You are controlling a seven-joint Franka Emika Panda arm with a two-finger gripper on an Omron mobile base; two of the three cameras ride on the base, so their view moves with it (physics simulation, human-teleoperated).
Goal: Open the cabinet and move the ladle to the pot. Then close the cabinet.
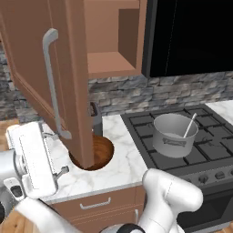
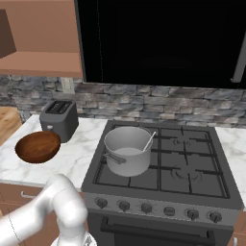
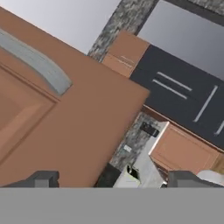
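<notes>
You had the ladle [image 1: 189,125] already standing in the pot [image 1: 175,135] on the stove [image 2: 192,168], its handle leaning on the rim, so the step in hand was, by my reading, closing the cabinet [image 1: 113,41]. Its door [image 1: 32,59] hung wide open over the bench [image 1: 123,159], the lower edge above the wooden bowl [image 1: 102,152]. Your claw [image 3: 113,179] stood with its fingers well apart, holding nothing, close behind the door's outer face near the lower end of the bar handle [image 1: 52,82].

To do this well, you needed to push on the flat panel near the free edge, away from the hinge, rather than fuss with a grip on the handle. A push there would have swung the door with the least force. You should have followed the door's arc, not a straight line, or the fingers would slide off the panel. The risk I saw was the arm's wrist catching the handle's lower end, or the door springing back if you let off before it met the frame.
</notes>
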